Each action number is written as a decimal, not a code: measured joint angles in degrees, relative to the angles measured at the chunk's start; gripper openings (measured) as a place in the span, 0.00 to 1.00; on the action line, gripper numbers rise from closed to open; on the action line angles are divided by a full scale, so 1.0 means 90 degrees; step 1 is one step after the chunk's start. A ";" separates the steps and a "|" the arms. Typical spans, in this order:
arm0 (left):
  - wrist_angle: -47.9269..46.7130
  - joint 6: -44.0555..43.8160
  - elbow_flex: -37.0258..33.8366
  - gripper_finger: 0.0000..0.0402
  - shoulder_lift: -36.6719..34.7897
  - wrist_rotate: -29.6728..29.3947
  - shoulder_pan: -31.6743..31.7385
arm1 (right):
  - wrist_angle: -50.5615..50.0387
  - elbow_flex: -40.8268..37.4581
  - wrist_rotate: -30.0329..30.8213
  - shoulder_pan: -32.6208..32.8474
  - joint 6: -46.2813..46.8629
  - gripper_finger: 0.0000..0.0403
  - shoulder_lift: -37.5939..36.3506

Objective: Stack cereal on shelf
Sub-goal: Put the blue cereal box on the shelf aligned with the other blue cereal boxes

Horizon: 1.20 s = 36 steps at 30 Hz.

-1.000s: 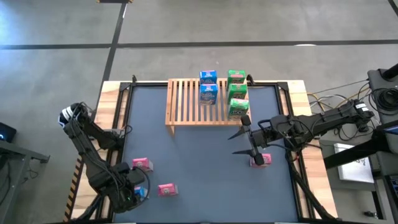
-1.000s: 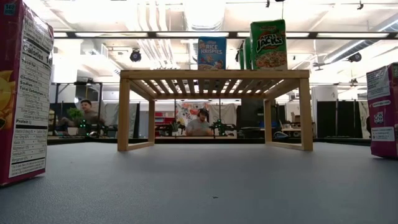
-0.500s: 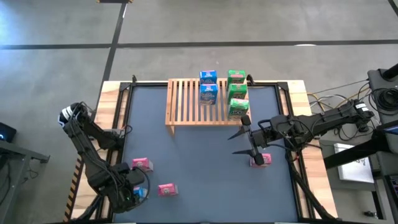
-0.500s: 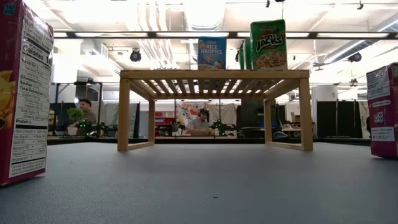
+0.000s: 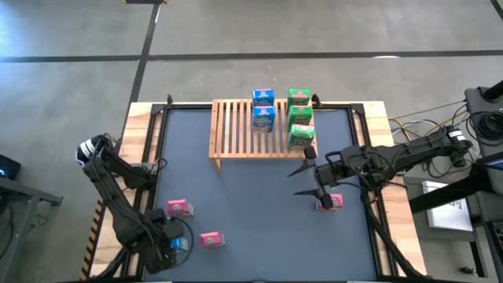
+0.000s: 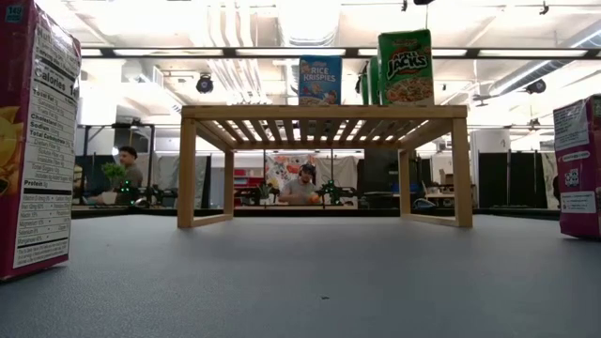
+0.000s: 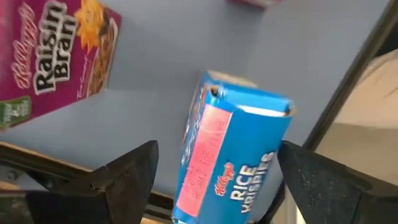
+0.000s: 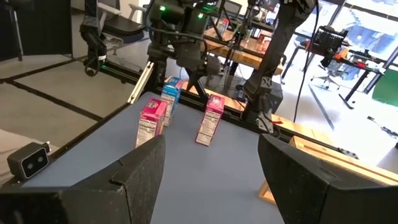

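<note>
- Your left gripper [image 7: 214, 171] is at the table's 7 o'clock corner in the overhead view, its two dark fingers [image 7: 124, 171] spread wide on either side of a small blue printed cardboard cereal box [image 7: 233, 158]. A gap shows on both sides of the box, so the fingers are not clamped on it.
- That blue box [image 5: 179, 243] stands on the dark table surface [image 5: 251, 204], close to the table's black frame edge.
- Two small pink printed cardboard boxes stand near it: one [image 5: 180, 207] at 12 o'clock from the blue box, the other [image 5: 211, 239] just toward 3 o'clock from it.
- Your right gripper [image 5: 309, 179] hangs over the table's 3 o'clock side with its fingers apart and nothing between them.
- A third pink box [image 5: 330, 202] stands on the table just at 5 o'clock from that gripper.
- The light wooden slatted rack [image 5: 240, 130] sits at the table's 12 o'clock edge.
- On the rack top, two blue boxes [image 5: 263, 108] stand one behind the other near the middle.
- Three green boxes [image 5: 299, 118] stand in a row along the rack's 3 o'clock end.
- From table height, one blue box [image 6: 320, 81] and one green box [image 6: 405, 67], with more green boxes partly showing behind it, show upright on the rack [image 6: 324, 113].
- People sit at desks in the room beyond the rack.
</note>
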 joint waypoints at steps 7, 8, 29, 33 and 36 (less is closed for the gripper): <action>-0.0091 0.0288 -0.0041 0.74 0.0245 0.0203 0.0000 | 0.0029 0.0000 0.0000 -0.0001 -0.0013 0.61 0.0033; -0.0093 0.0295 -0.0041 0.72 0.0247 0.0204 0.0000 | 0.0041 0.0000 0.0001 -0.0001 -0.0012 0.61 0.0033; -0.0112 0.0296 0.0026 0.43 -0.0058 0.0156 0.0007 | 0.0053 0.0000 0.0000 0.0000 -0.0006 0.61 0.0033; -0.0189 0.0295 0.0105 0.40 -0.0177 0.0011 0.0007 | 0.0053 0.0000 0.0000 0.0002 -0.0011 0.61 0.0033; -0.0364 0.0296 0.0221 0.38 -0.0203 -0.0066 0.0015 | 0.0053 0.0000 0.0000 0.0000 -0.0006 0.61 0.0033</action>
